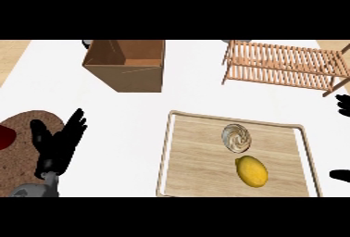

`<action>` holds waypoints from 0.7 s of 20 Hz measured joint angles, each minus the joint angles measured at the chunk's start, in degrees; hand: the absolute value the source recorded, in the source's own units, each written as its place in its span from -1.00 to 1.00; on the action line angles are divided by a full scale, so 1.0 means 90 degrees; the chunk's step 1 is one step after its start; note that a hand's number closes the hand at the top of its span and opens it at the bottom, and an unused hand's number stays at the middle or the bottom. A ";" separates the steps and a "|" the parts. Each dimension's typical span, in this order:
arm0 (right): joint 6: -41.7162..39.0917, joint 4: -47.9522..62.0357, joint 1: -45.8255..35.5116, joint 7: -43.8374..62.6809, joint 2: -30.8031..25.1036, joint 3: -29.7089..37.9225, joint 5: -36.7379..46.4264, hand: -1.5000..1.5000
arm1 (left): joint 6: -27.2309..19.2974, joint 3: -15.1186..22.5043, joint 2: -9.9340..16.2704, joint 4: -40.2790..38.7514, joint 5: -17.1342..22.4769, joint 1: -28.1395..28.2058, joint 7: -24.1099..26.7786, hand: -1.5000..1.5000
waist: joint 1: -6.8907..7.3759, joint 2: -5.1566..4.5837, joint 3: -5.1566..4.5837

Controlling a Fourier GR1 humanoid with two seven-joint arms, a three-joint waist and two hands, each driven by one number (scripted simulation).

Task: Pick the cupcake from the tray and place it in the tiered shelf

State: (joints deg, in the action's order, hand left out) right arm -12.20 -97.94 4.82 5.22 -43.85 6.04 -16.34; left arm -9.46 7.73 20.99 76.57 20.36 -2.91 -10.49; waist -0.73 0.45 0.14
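Surface (pixel 198 99): a big white top that carries all the things.
Tray (pixel 198 162): a flat wooden tray with a raised rim, lying at the near side toward the right. Two things sit on it.
Tiered shelf (pixel 287 65): a wooden shelf made of thin slats, standing at the far right corner, well apart from the tray.
Box (pixel 130 69): an open brown cardboard box at the far side, left of the shelf.
Brown mat (pixel 21 157): a round, speckled brown patch at the left edge, with a bit of something red (pixel 5 138) on it. I cannot tell what the red thing is.
Left hand (pixel 58 139): black, at the near left, fingers straight and spread, pointing up. It holds nothing and is not touching the tray.
Right hand (pixel 342 106): only small black bits show at the right edge, beside the tray. I cannot tell how it is set.
Lemon (pixel 252 171): yellow, lying on the tray, nearer than the cupcake.
Cupcake (pixel 236 137): pale with a swirl on top, sitting on the tray just behind the lemon. No hand touches it.
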 measured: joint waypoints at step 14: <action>0.1160 -0.1679 -0.1824 0.4610 0.0207 -0.1723 0.1417 -1.00 | 0.0193 -0.0106 -0.0088 -0.0072 -0.0087 -0.0213 -0.0255 0.00 | 0.0189 -0.0042 -0.0005</action>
State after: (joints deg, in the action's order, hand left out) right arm -1.75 -113.05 -11.59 46.71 -41.99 -9.46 -3.59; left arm -7.72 6.77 20.20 75.91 19.58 -4.83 -12.79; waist 0.97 0.08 0.10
